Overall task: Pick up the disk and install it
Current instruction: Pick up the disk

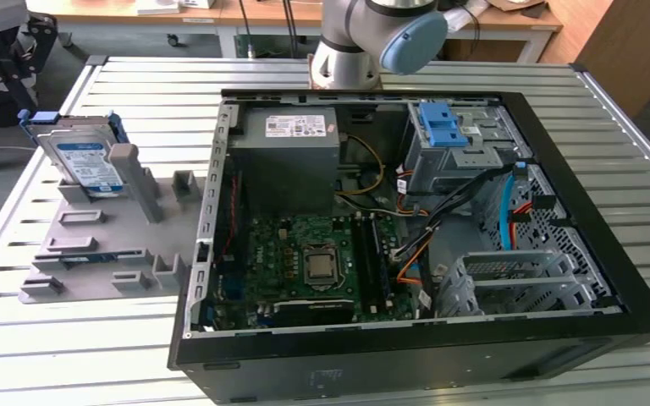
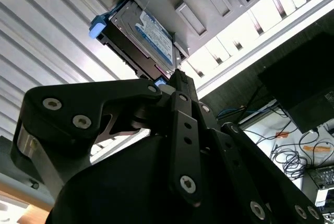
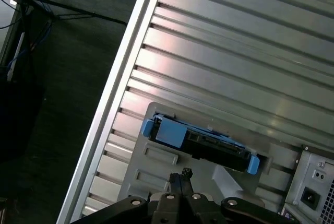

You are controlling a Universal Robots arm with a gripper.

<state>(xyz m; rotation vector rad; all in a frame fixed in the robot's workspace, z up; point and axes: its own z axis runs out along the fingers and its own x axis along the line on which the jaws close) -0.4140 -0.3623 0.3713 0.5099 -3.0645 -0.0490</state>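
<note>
The disk (image 1: 85,162) stands upright in a grey holder (image 1: 133,245), upper left of the exterior view, its top edge free for grasping, while the hand (image 3: 181,173), narrow and empty, sits apart from it.

Open room over the upright disk (image 1: 85,161) at the exterior view's left, grey post (image 1: 129,173) crowding just beside it, case wall (image 1: 219,169) near on its right, inside the case cables (image 1: 460,209) strung below the drive cage (image 1: 460,148), power supply (image 1: 291,156) blocking upper centre of frame.

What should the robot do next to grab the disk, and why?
Probably open the gripper first. It looks shut, and the disk stands upright in its grey holder, apart from the gripper, so nothing is held yet.
</note>
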